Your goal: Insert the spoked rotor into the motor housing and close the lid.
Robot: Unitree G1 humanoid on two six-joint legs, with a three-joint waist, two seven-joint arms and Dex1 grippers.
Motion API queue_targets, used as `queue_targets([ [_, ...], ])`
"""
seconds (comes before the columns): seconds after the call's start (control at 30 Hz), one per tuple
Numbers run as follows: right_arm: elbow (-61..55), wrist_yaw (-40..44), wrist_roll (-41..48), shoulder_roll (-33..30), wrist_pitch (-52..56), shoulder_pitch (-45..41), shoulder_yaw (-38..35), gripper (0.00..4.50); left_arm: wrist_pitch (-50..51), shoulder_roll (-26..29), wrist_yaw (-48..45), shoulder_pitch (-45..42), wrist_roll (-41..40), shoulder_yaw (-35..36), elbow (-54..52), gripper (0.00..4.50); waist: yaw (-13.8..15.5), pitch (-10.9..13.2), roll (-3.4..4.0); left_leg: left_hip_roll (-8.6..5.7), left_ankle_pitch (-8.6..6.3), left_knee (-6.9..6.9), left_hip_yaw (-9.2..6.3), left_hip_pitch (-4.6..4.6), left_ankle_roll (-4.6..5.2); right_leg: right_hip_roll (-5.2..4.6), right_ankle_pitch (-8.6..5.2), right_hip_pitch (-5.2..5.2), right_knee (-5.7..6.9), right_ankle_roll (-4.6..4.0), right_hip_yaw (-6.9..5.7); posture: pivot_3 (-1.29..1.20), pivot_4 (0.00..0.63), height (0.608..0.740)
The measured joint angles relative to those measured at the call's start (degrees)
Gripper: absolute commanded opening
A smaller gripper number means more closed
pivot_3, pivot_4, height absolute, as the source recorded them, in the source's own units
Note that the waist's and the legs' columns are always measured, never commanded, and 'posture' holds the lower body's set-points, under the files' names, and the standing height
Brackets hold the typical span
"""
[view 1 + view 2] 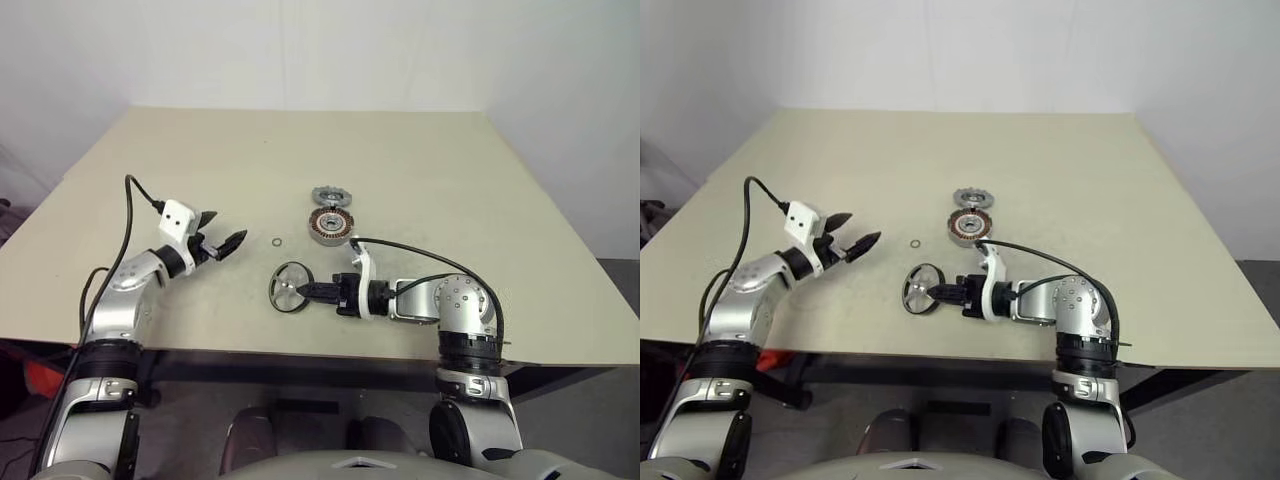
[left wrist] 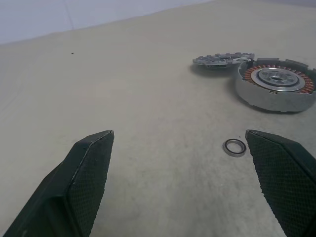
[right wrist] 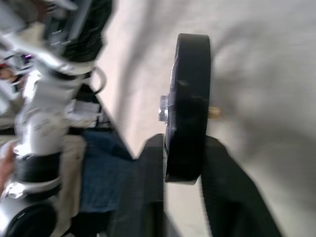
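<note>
The spoked rotor [image 1: 290, 287] is a dark wheel standing on edge near the table's front. My right gripper [image 1: 308, 290] reaches in from the right and is shut on its rim. In the right wrist view the spoked rotor [image 3: 190, 98] sits edge-on between the two fingers [image 3: 224, 173]. The motor housing [image 1: 330, 226] lies flat farther back, its copper windings facing up. The notched grey lid [image 1: 332, 195] lies just behind it, touching its rim. My left gripper [image 1: 225, 227] hovers open and empty to the left, pointing toward the motor housing [image 2: 275, 84].
A tiny loose ring [image 1: 276, 241] lies on the table between my left gripper and the housing. The table's front edge [image 1: 300, 347] runs just below the rotor. A cable arcs over my right forearm.
</note>
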Motion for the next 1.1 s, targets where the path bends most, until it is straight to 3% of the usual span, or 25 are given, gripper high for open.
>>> queue_targets([
  [0.07,-0.18,0.79,-0.30,-1.24,-0.90,0.00,1.11,2.56,0.43,0.00,-0.18,0.04,-0.03,0.00,-0.49,4.50,0.01,0.00,0.00,0.00,0.00,0.00,0.00,0.00,0.00,0.00,-0.01,0.01,0.00,0.01,0.00,0.00,0.000,0.740],
  [0.23,-2.55,3.72,-0.45,-4.81,-3.45,-0.34,3.03,2.56,2.04,-0.03,-1.67,0.03,-0.48,-0.64,-1.05,4.50,0.05,0.00,0.00,0.00,0.00,0.01,0.00,0.01,0.00,0.00,0.01,0.02,0.00,-0.01,0.00,0.00,0.000,0.740],
  [0.4,-6.33,7.84,-5.86,-14.52,-12.12,1.69,11.01,2.56,2.09,-0.20,-2.84,-0.07,-0.47,-1.38,-1.00,4.50,0.27,-0.01,-0.02,0.00,0.00,0.02,0.00,0.03,0.00,0.00,0.00,0.08,-0.01,0.02,0.00,0.00,0.000,0.740],
  [0.6,-3.20,13.75,-22.19,-24.22,-40.28,2.70,19.15,2.56,2.04,-0.57,-3.96,-0.85,-0.47,-2.19,-0.74,4.50,0.22,0.00,-0.02,-0.01,0.00,0.12,0.01,0.03,0.00,-0.01,-0.02,0.09,0.01,0.08,0.01,0.00,0.000,0.740],
  [0.67,0.92,14.42,-26.98,-24.59,-48.24,0.74,20.81,2.56,1.86,-1.25,-4.07,-1.01,-0.34,-2.64,-0.54,4.50,-0.23,0.00,-0.03,0.00,0.00,0.14,0.01,0.05,0.00,0.00,-0.02,0.08,0.08,0.07,0.01,0.00,0.000,0.740],
  [0.87,11.11,18.68,-31.37,-22.88,-58.29,-4.04,21.47,2.56,1.63,-1.62,-4.36,-1.22,-0.13,-3.01,-0.13,4.50,-0.36,0.00,-0.03,0.01,-0.08,0.27,0.01,-0.07,0.15,0.01,0.19,0.02,0.13,-0.32,0.01,0.00,0.000,0.740],
  [1.1,23.34,24.83,-42.53,-22.54,-75.12,-13.70,29.27,2.56,1.18,-2.24,-4.60,-1.22,0.15,-3.11,0.29,4.50,-0.32,0.00,-0.03,0.01,-0.13,0.45,0.01,-0.14,0.23,-0.02,0.19,-0.02,0.29,-0.34,0.00,0.00,0.000,0.740],
])
